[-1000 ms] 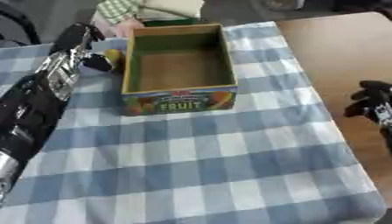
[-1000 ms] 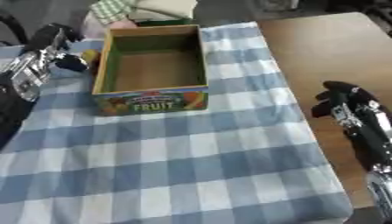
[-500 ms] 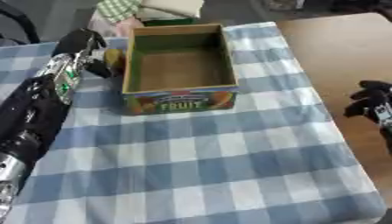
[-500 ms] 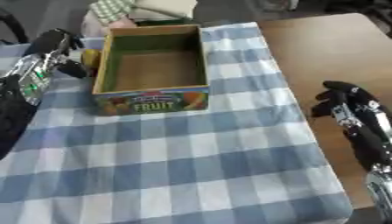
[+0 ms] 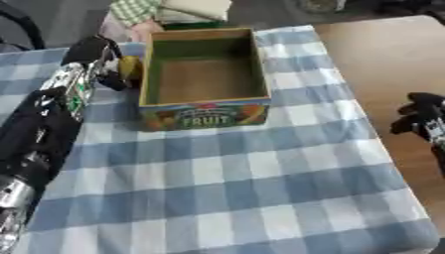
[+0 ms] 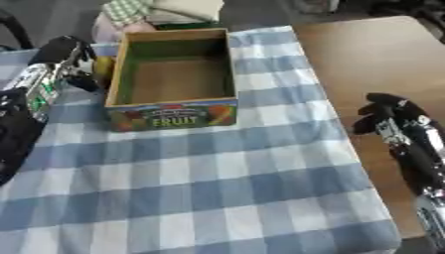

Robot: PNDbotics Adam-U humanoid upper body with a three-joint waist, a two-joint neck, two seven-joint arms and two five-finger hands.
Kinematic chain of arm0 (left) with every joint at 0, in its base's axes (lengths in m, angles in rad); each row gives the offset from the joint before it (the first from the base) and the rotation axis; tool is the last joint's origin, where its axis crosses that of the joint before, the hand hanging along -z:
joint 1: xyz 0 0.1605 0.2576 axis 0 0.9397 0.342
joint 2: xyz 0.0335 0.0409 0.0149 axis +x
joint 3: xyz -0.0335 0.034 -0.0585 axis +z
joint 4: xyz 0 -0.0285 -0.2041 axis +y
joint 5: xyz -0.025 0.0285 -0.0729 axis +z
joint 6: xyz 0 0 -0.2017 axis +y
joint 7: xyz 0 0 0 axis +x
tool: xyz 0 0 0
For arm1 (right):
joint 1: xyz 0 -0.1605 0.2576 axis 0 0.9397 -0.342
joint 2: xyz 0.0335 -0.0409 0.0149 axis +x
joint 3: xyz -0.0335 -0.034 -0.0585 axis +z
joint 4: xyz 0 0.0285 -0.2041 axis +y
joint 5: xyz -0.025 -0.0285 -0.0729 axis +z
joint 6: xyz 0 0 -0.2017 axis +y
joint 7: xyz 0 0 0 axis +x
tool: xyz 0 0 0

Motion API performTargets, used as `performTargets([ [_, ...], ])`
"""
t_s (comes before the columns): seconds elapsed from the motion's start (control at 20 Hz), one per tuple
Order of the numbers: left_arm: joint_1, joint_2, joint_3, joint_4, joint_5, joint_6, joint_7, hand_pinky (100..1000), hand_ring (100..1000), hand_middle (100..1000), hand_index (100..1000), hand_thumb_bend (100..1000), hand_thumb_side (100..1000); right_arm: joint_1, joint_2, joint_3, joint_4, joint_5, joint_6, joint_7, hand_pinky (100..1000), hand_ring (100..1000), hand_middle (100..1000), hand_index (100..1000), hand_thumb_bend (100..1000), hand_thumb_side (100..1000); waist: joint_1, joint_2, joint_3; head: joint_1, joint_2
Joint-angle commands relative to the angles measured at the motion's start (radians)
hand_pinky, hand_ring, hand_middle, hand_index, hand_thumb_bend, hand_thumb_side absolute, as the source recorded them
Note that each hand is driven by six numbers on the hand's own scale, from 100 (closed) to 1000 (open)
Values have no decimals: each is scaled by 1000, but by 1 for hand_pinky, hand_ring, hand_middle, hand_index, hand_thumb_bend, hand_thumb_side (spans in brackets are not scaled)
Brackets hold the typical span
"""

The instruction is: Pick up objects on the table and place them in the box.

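I have the bench [image 5: 374,64] under its blue checked cloth [image 5: 235,183], with the open fruit box [image 5: 204,79] sitting toward the far edge, empty as far as I can see. My left arm runs up the left side, and my left hand [image 5: 91,52] is beside the box's left wall with its fingers curled round a small yellow object [image 5: 130,68], which sits just outside that wall near the far-left corner of the cloth. To do this well, I judge I need to raise it above the rim before I carry it rightward, so it does not snag the wall, then release it over the bare floor of the box. My right hand [image 6: 382,116] hovers idle above the bare wood by the right edge, fingers curled on nothing.
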Motion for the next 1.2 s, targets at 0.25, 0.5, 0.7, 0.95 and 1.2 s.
performTargets([
  [0.25,-13,12,6,-12,-9,9,52,575,411,380,433,100,100,-14,-12,-7,-13,3,-2,5,582,570,598,783,100,519,-5,-15,0,1,-11],
  [0.5,-11,15,7,-22,4,12,82,558,389,309,336,100,100,-12,-11,-9,-12,2,-3,5,582,570,598,783,100,520,-6,-16,0,0,-11],
  [0.7,-15,33,-1,-65,22,8,88,557,388,302,329,100,100,-6,-12,-11,-11,1,-3,4,582,570,598,783,100,520,-10,-24,7,-3,-4],
  [0.95,-24,58,-25,-174,42,-20,65,553,384,305,325,100,100,1,-12,-13,-8,0,-4,3,582,570,598,783,100,520,-12,-37,23,-13,3],
  [1.2,-30,55,-75,-302,80,-74,21,555,386,310,327,100,100,4,-13,-14,-8,-2,-4,4,582,571,598,783,100,520,-15,-44,31,-15,4],
])
